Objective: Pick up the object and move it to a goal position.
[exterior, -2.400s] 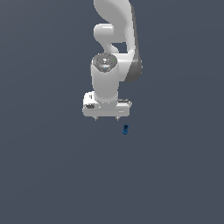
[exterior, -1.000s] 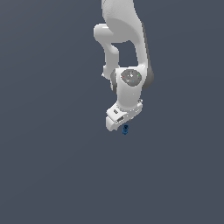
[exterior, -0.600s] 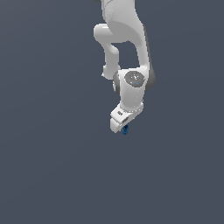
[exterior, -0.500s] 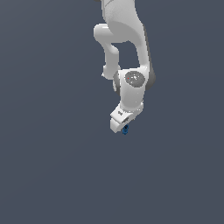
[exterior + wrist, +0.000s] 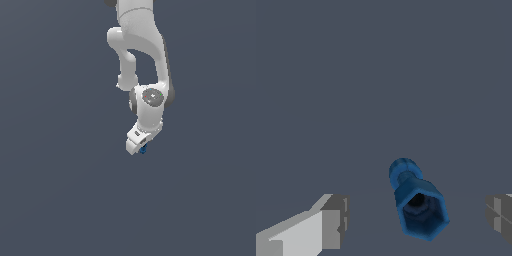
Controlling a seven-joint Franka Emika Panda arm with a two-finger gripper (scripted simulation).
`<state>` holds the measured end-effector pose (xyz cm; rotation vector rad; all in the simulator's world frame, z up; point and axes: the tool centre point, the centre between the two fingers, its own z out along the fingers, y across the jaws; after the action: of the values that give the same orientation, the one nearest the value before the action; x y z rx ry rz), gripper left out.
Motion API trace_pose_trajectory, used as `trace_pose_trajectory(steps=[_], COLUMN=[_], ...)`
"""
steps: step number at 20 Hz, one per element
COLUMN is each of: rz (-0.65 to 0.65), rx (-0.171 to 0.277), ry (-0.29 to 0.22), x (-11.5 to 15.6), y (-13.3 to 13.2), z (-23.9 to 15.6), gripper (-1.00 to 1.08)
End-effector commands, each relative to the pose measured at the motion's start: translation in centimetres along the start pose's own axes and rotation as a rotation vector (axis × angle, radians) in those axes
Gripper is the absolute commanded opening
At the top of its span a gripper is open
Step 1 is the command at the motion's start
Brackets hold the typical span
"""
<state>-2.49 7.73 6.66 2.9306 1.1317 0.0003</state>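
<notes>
The object (image 5: 417,202) is a small dark-blue spool with a narrow stem and wider ends. In the wrist view it stands between my two grey fingertips (image 5: 333,220), with a clear gap on each side. My gripper (image 5: 418,220) is open around it. In the exterior view only a bit of the blue object (image 5: 143,150) shows under the white hand, and the gripper (image 5: 138,148) is lowered right over it and tilted.
The flat dark grey floor (image 5: 60,190) fills both views. The white arm (image 5: 142,45) reaches down from the exterior view's top.
The hand has turned, shifted toward the exterior view's right and come down over the blue object, which has stayed where it was.
</notes>
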Motion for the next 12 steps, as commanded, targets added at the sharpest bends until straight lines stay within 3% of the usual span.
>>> trace_pose_trajectory(steps=[1, 7, 8, 12], rz=[-0.002, -0.002, -0.002, -0.002], rx=[0.0, 0.0, 0.0, 0.0], ry=[0.0, 0.0, 0.0, 0.0], x=[0.0, 0.0, 0.0, 0.0], y=[-0.1, 0.0, 0.0, 0.0], z=[1.3, 2.4, 2.4, 2.4], gripper=[1.0, 1.0, -1.0, -1.0])
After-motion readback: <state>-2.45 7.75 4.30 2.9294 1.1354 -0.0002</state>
